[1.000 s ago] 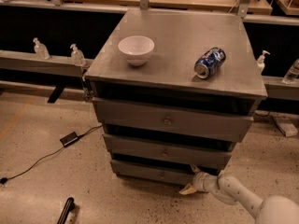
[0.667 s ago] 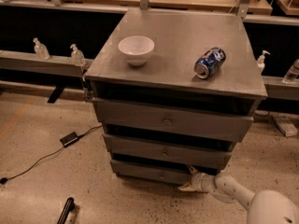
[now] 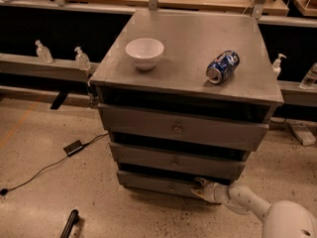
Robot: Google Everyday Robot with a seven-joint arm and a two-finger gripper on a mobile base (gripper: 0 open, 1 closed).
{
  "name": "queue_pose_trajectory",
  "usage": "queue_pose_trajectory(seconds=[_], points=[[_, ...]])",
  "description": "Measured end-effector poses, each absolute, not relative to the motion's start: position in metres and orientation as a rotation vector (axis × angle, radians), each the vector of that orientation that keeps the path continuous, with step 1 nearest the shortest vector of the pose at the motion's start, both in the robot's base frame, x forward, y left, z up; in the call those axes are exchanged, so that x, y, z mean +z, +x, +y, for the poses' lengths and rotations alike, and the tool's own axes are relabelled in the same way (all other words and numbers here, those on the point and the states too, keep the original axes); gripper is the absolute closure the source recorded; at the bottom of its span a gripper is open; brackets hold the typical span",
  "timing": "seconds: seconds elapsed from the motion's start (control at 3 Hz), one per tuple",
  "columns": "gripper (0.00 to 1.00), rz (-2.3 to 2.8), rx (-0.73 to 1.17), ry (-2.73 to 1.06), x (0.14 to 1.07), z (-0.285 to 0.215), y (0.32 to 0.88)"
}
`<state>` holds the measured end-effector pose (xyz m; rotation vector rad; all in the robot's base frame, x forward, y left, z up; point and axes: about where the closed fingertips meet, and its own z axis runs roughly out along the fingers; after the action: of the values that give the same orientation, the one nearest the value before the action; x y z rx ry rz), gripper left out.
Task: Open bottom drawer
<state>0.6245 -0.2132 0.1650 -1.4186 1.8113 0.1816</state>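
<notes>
Cable (image 3: 44, 170) is trailing across the speckled floor at the left, lying just as it was a second ago. On the grey cabinet (image 3: 188, 33), the glossy white bowl (image 3: 144, 52) is sitting where it was. Below it, the bottom drawer (image 3: 148, 182), the narrowest of the three matte, flat-fronted wooden drawers, is resting at the foot of the stack and looking no further out than before. Its small round knob (image 3: 171, 187) is going untouched. Further right on top, the dented blue can (image 3: 223, 67) is lying on its side, unmoved. The one change is low down, with the gripper (image 3: 198, 189) at the drawer's right end, just beside the front. I cannot tell whether it is spread or pressed together. Behind it, the smooth, rounded white arm (image 3: 242, 200) is reaching in from the right, so the pull looks yet to begin.
</notes>
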Motion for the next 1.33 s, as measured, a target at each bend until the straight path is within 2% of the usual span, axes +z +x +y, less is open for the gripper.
queue_pose_trajectory(seconds=[0.33,0.67,1.0,1.33], points=[[0.98,1.811,0.182,-1.419,0.171,-0.213,0.625],[1.00,1.811,0.182,-1.418,0.172,-0.213,0.625],[0.94,1.811,0.182,-1.418,0.172,-0.213,0.624],[0.81,1.818,0.232,-1.364,0.174,-0.217,0.605]])
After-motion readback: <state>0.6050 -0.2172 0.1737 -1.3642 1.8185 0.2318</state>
